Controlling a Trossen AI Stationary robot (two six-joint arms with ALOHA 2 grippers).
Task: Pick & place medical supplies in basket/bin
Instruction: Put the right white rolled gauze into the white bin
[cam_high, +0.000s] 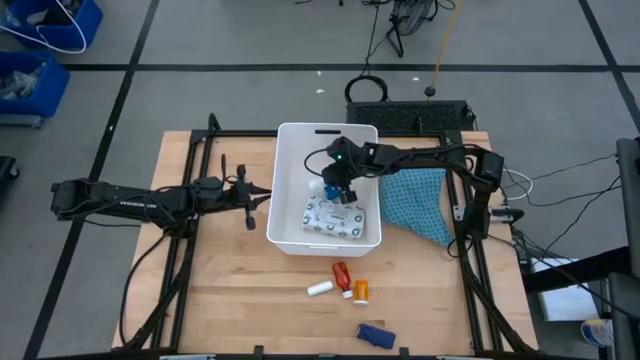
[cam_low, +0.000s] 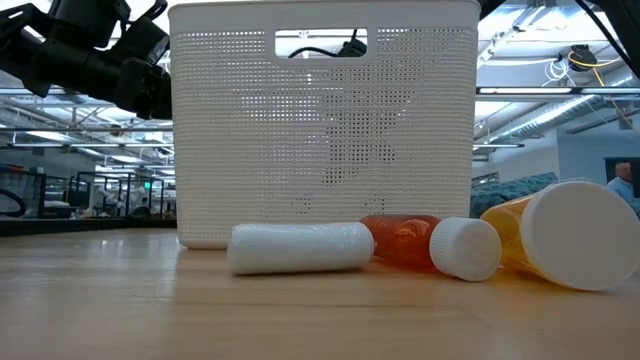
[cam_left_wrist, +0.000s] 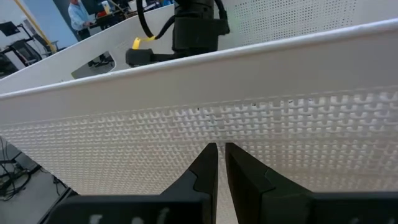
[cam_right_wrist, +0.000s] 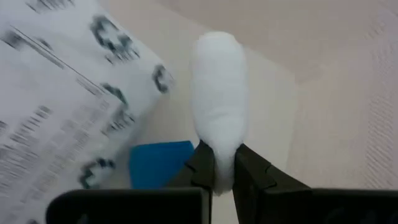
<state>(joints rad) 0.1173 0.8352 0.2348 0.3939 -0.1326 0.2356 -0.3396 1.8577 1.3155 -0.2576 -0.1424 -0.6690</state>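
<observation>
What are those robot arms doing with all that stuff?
The robot is putting medical supplies into the white bin. The right gripper is inside the bin, pinching a white roll above a small blue cube and beside a flat white packet. The left gripper waits shut, just outside the bin wall. On the table in front of the bin lie another white roll, a red bottle, an orange bottle and a dark blue piece.
</observation>
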